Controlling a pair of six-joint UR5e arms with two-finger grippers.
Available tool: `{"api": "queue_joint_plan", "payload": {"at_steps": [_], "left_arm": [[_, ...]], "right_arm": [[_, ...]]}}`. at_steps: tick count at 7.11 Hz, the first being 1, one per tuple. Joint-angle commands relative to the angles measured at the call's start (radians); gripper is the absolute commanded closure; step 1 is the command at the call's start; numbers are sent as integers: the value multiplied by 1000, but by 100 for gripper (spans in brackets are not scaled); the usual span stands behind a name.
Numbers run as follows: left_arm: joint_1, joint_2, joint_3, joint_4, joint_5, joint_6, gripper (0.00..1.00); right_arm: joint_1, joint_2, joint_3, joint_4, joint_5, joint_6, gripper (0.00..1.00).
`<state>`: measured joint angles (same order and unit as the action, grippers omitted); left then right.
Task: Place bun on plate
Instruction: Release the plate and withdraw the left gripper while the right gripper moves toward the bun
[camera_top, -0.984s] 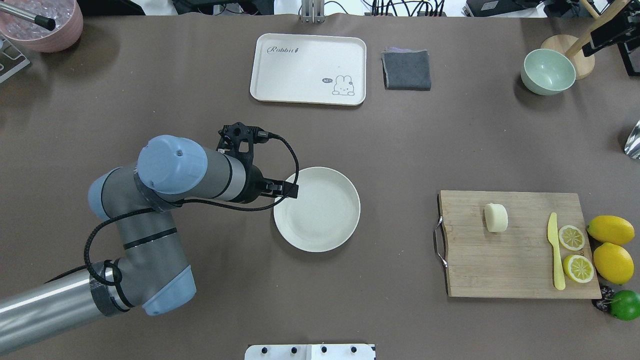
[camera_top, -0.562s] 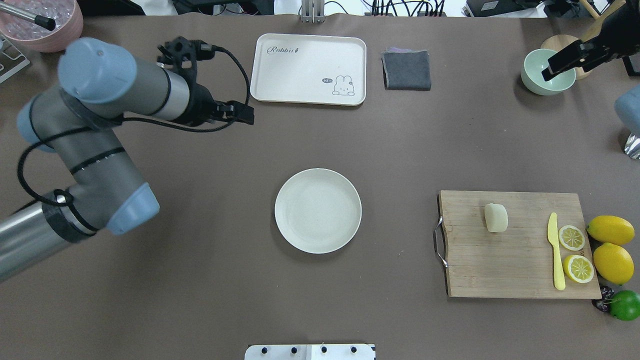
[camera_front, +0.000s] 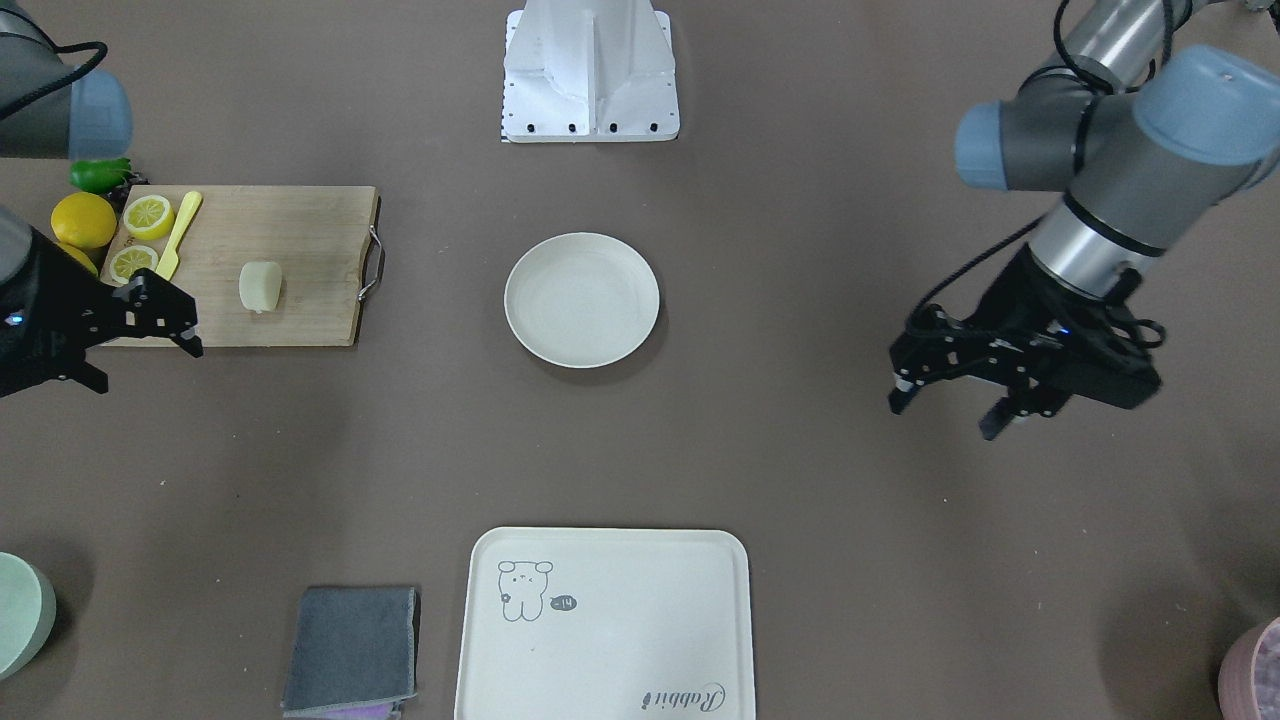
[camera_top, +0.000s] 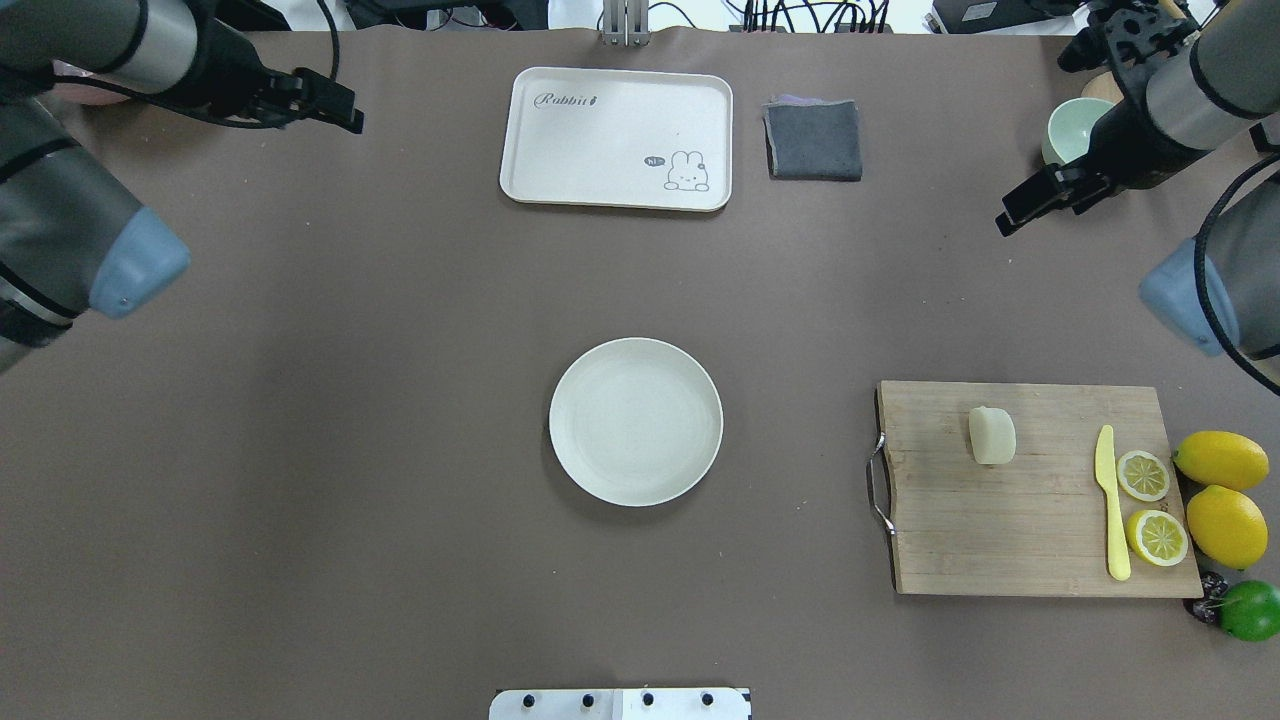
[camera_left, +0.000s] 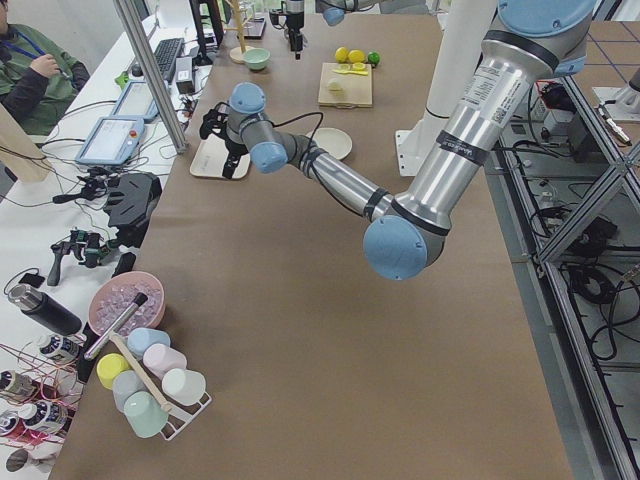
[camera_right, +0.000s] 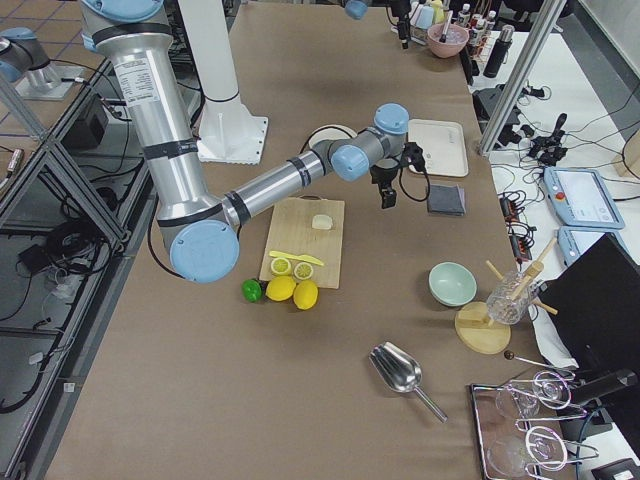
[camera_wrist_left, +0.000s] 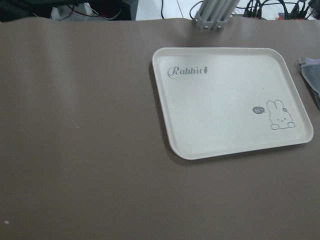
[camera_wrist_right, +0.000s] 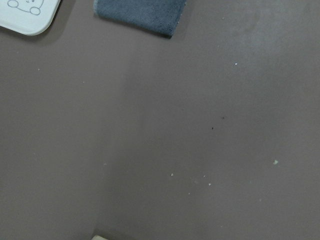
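Note:
The pale cream bun (camera_top: 992, 436) (camera_front: 261, 286) lies on its side on a wooden cutting board (camera_top: 1000, 530) at the right. The round off-white plate (camera_top: 636, 420) (camera_front: 581, 300) sits bare at the table's middle. My right gripper (camera_top: 1012, 215) (camera_front: 145, 368) hovers open and holds nothing, beyond the board's far edge and apart from the bun. My left gripper (camera_top: 345, 112) (camera_front: 943, 415) is open with nothing in it, far off at the back left. Neither wrist view shows its own fingers.
A cream tray (camera_top: 615, 138) with a rabbit drawing and a folded grey cloth (camera_top: 813, 138) lie at the back. A green bowl (camera_top: 1065, 130) stands under my right arm. A yellow knife (camera_top: 1110, 500), two lemon halves (camera_top: 1143, 475), whole lemons (camera_top: 1222, 458) and a lime (camera_top: 1250, 610) are at the board's right end.
My left gripper has left the plate's left rim and swung to the back left corner. My right arm has come in at the back right, moving forward and inward past the green bowl.

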<state>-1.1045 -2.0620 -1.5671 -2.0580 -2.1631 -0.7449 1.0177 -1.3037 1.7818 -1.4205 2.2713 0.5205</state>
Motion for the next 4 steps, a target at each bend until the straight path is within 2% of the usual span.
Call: {"api": "queue_joint_plan", "payload": {"at_steps": [1, 2, 4], "left_arm": [[-60, 0, 41, 1, -1, 73, 2], [-67, 0, 42, 4, 3, 100, 2], [-74, 0, 44, 1, 5, 107, 2]], "right_arm": [[-77, -89, 16, 23, -27, 73, 0], [-88, -160, 45, 56, -30, 81, 0], [-134, -207, 47, 126, -41, 187, 0]]}}
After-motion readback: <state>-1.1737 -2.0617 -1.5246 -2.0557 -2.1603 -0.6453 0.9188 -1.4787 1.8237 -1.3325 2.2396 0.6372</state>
